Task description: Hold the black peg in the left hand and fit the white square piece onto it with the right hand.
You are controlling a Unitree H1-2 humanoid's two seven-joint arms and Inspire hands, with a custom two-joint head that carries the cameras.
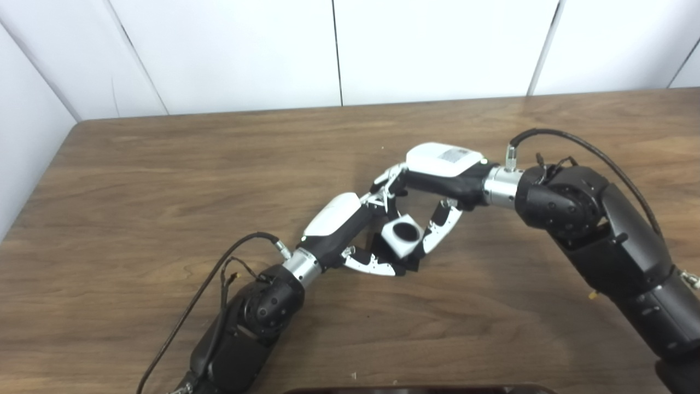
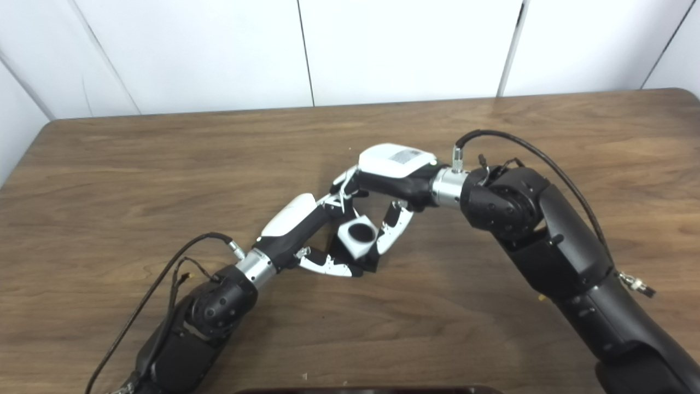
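My two hands meet at the middle of the wooden table [image 1: 136, 180]. My left hand [image 1: 350, 230] is shut on the black peg [image 1: 409, 264], whose dark base shows between its fingers and thumb. The white square piece [image 1: 402, 236] sits tilted on top of the peg, and its round hole shows black. My right hand [image 1: 437, 169] comes in from the right and is closed on the white piece, with its thumb against the piece's right side and its fingers [image 1: 387, 185] curled over the far side. The same group shows in the right eye view, with the white piece [image 2: 356, 236] at the centre.
White wall panels [image 1: 246, 49] stand behind the table's far edge. A dark object [image 1: 415, 389] shows at the bottom edge. Loose black cables [image 1: 579, 143] loop off both wrists. Bare tabletop lies on all sides of the hands.
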